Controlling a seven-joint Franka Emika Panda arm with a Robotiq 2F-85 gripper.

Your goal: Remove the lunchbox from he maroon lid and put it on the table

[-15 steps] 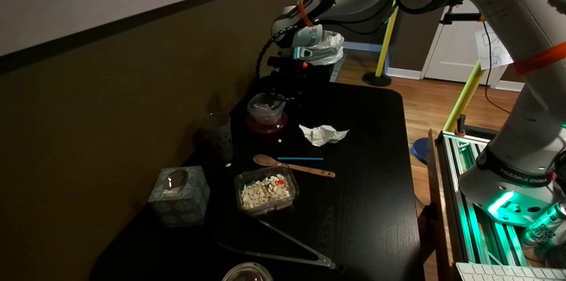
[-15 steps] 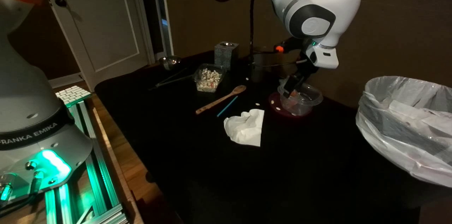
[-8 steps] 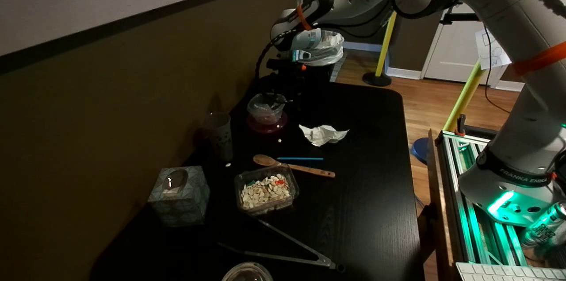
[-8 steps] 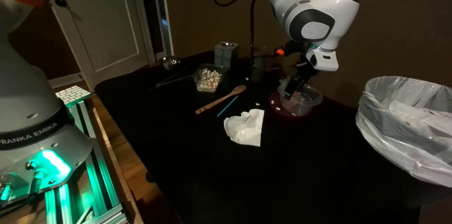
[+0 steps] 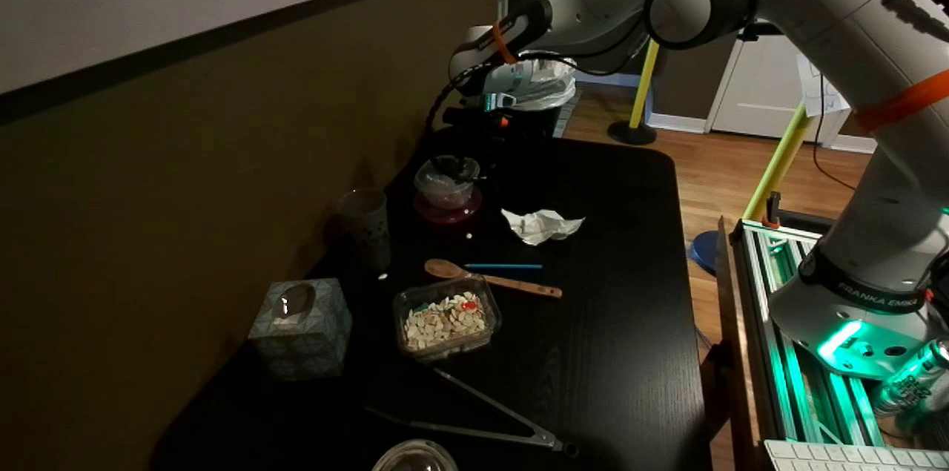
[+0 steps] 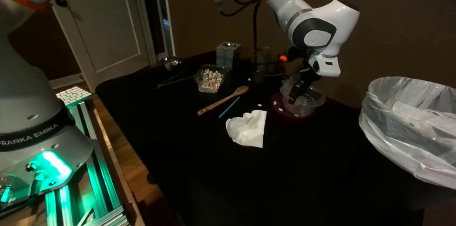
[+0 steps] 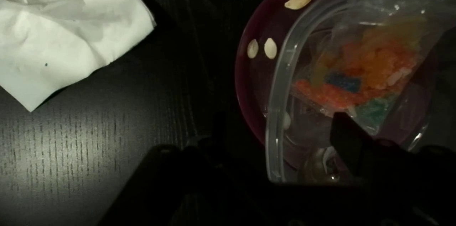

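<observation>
Evidently, the gripper (image 7: pixel 279 121) stands spread, holding nothing, astride the left wall of the tub (image 7: pixel 279 92) in the wrist view, probably to pinch that side and move it from the maroon lid (image 7: pixel 255 83) beneath onto the table (image 7: pixel 78 147).

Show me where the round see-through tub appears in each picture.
In an exterior view: the tub, slightly left of and above the centre.
In an exterior view: the tub, right of centre, about mid-height.
Wrist view: the tub, in the right half.
Shared landmark: the maroon lid beneath it in all three.
</observation>
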